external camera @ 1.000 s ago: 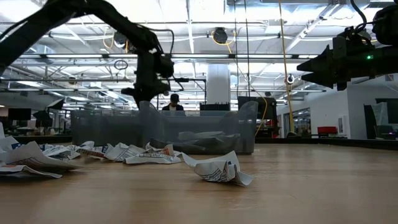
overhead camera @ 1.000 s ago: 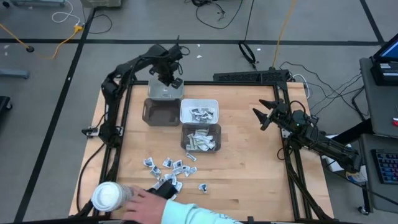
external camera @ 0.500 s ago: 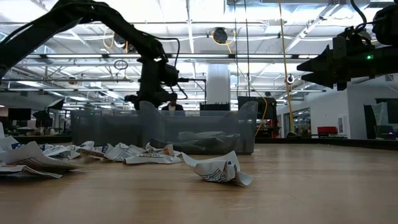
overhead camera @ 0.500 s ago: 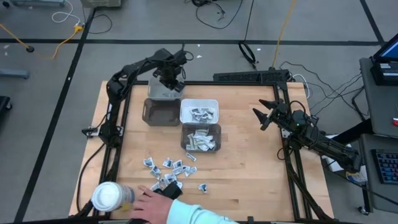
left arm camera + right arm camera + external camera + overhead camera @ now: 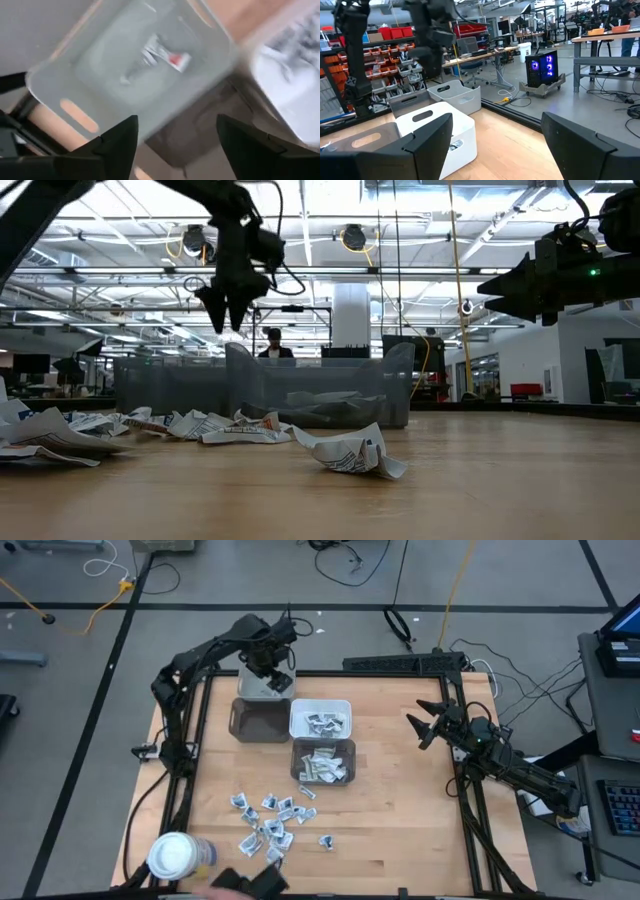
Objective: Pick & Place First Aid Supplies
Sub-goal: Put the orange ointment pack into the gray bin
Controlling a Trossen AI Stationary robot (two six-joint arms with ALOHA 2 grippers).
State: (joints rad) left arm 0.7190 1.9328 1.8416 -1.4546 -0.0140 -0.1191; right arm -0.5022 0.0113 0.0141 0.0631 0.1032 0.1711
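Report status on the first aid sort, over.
Left gripper open, above far light-grey bin; one packet lies inside. Right gripper open, idle at right. Loose packets still on table. Person's hand at near edge by jar.

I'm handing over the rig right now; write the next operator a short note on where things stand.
Left tool: open, empty, above the far light grey bin, which holds one packet.
Right tool: open, waiting over the table's right side.
White bin and the grey bin nearer the front each hold packets.
Dark grey bin looks empty.
Left: the loose packets near the front edge, beside the white-lidded jar.
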